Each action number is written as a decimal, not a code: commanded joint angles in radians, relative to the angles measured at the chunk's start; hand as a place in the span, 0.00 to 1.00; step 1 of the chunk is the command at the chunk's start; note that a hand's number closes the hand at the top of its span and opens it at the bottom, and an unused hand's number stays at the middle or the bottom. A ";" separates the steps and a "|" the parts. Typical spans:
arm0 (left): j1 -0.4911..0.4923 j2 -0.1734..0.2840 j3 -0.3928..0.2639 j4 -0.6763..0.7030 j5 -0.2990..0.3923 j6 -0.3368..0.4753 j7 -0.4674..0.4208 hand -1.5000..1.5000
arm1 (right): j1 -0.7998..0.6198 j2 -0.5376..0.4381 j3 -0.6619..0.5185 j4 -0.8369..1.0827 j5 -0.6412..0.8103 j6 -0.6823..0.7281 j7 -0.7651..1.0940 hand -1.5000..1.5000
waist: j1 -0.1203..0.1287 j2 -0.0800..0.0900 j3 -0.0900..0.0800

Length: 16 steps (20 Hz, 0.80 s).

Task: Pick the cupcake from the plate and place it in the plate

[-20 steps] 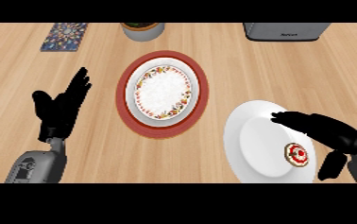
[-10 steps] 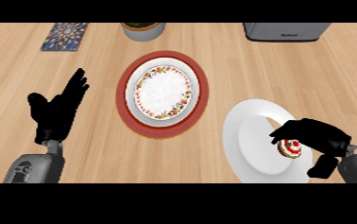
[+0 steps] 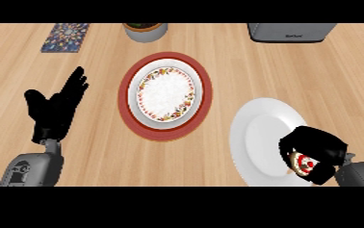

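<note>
I see right hand curled round cupcake on white plate, near counter's right front edge. Left hand spread, fingers up, resting near left edge. Patterned plate on red charger, counter middle. Pot, box, mat along back edge.

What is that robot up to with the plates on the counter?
Its right hand is curled round a small cupcake on the plain white plate at the right of the counter. The job is to carry the cupcake over to the patterned plate, which sits on a red mat in the middle. The cupcake looks not yet lifted. The left hand rests open at the left, fingers up.
</note>
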 commanded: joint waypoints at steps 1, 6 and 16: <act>0.034 -0.016 -0.017 -0.059 -0.032 0.020 0.033 0.50 | 0.046 0.020 -0.056 -0.015 -0.005 -0.063 -0.015 1.00 | -0.001 0.002 0.005; 0.005 -0.015 -0.021 0.001 -0.026 0.002 -0.003 0.50 | 0.014 0.410 0.239 -0.254 0.099 -0.058 0.246 1.00 | 0.026 -0.007 0.003; 0.025 -0.051 -0.043 0.007 -0.035 0.016 -0.017 0.50 | 0.031 0.573 0.619 -0.527 0.103 -0.441 0.718 1.00 | 0.016 -0.010 0.006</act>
